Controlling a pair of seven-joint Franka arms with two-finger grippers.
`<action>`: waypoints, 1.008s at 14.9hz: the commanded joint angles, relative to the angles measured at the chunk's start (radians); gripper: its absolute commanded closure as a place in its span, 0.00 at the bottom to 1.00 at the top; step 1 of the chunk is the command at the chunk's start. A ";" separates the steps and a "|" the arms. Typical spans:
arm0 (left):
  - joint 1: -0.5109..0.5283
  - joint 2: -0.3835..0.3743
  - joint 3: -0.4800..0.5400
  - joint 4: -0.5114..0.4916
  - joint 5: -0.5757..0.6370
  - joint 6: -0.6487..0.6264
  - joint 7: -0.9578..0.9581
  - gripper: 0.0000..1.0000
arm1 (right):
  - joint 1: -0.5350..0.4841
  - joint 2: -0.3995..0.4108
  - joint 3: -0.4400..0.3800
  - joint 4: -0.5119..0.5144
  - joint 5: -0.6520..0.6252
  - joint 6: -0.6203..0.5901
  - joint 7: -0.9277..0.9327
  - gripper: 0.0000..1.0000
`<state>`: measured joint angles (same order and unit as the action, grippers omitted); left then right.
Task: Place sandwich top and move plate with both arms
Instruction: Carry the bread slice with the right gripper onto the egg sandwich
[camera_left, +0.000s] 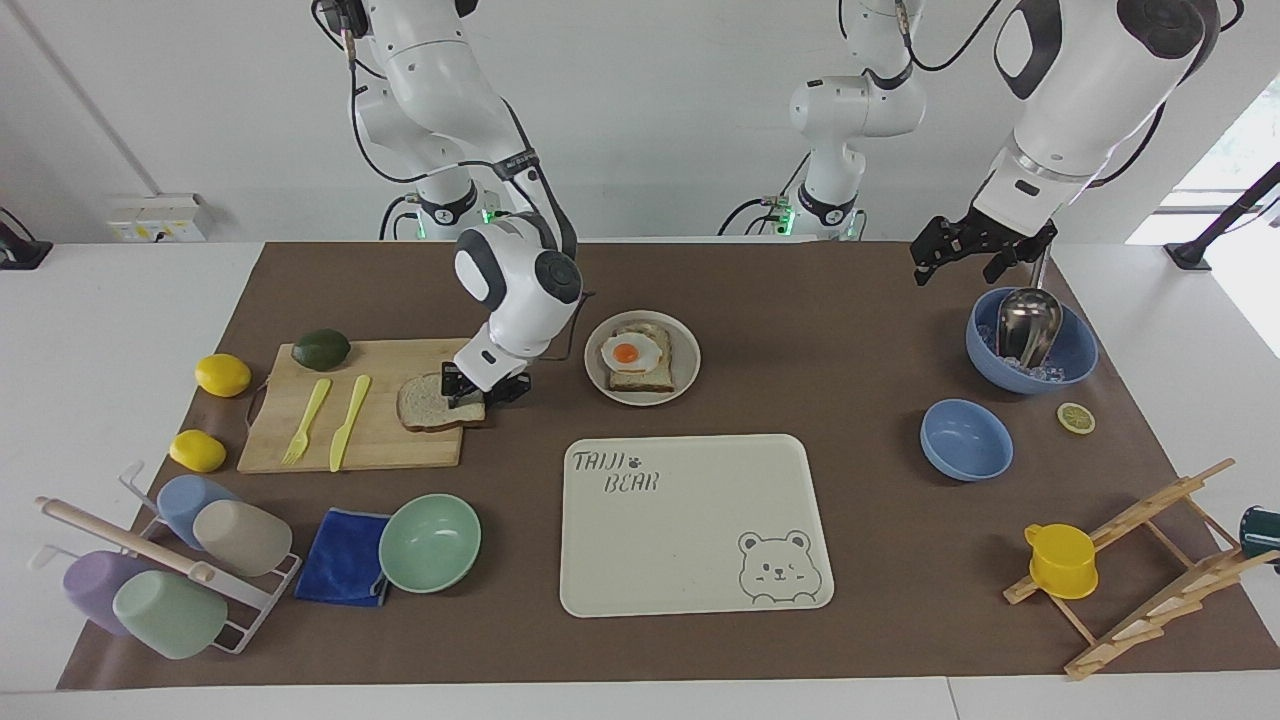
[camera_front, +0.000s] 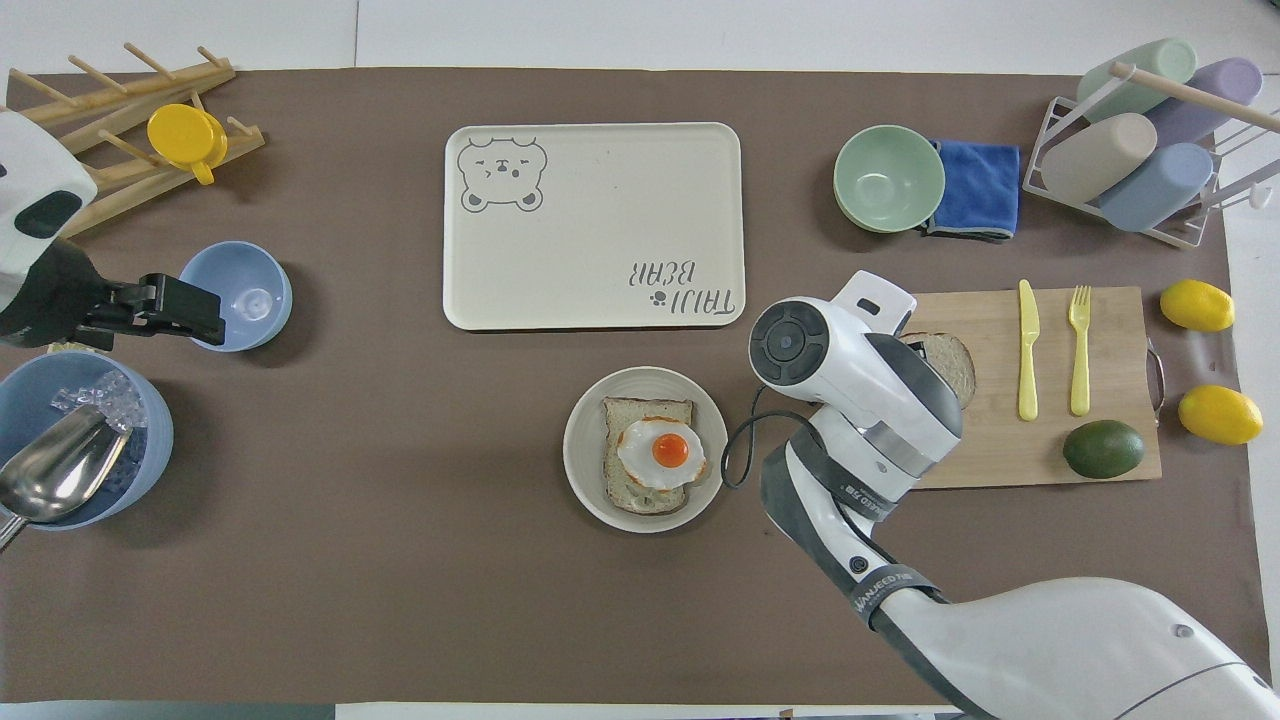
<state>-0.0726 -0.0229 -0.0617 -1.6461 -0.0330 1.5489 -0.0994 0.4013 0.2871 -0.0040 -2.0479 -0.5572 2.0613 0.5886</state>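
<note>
On the wooden cutting board (camera_left: 370, 425) toward the right arm's end of the table lies the sandwich top (camera_left: 430, 405), at the middle of the board's side nearest the plate (camera_left: 684, 380). The right gripper (camera_left: 482, 388) is down at the slice's edge, its fingers on either side of the crust; whether they are pressing the bread or just bracketing it I cannot tell. From overhead, the arm's wrist covers most of the slice, and only a crescent of bread (camera_front: 955, 362) shows past it.

The plate sits on the brown mat beside the board, carrying a toast slice with a fried egg (camera_left: 630, 353) on top (yolk up, centred on the white). A cream bear-printed tray (camera_left: 690, 525) lies farther from the robots than the plate.

The left gripper (camera_left: 975, 245) waits in the air over the mat near a blue bowl (camera_left: 1075, 360) holding a metal scoop (camera_left: 1028, 322); its jaws stand apart. On the board beside the bread lie a yellow knife (camera_left: 350, 420) and fork (camera_left: 306, 421), with an avocado (camera_left: 321, 348) at the board's edge nearer the robots
</note>
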 joint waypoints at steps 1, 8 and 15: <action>0.008 -0.005 -0.001 0.006 -0.010 -0.010 0.003 0.00 | 0.004 -0.012 0.006 0.008 -0.020 -0.033 -0.010 1.00; 0.008 -0.005 -0.001 0.006 -0.010 -0.010 0.003 0.00 | 0.163 -0.008 0.025 0.377 0.046 -0.392 -0.136 1.00; 0.008 -0.005 -0.001 0.006 -0.011 -0.010 0.003 0.00 | 0.326 0.004 0.070 0.476 0.167 -0.421 -0.055 1.00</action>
<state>-0.0725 -0.0229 -0.0617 -1.6461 -0.0330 1.5489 -0.0994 0.7204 0.2686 0.0614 -1.5776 -0.4333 1.6450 0.5064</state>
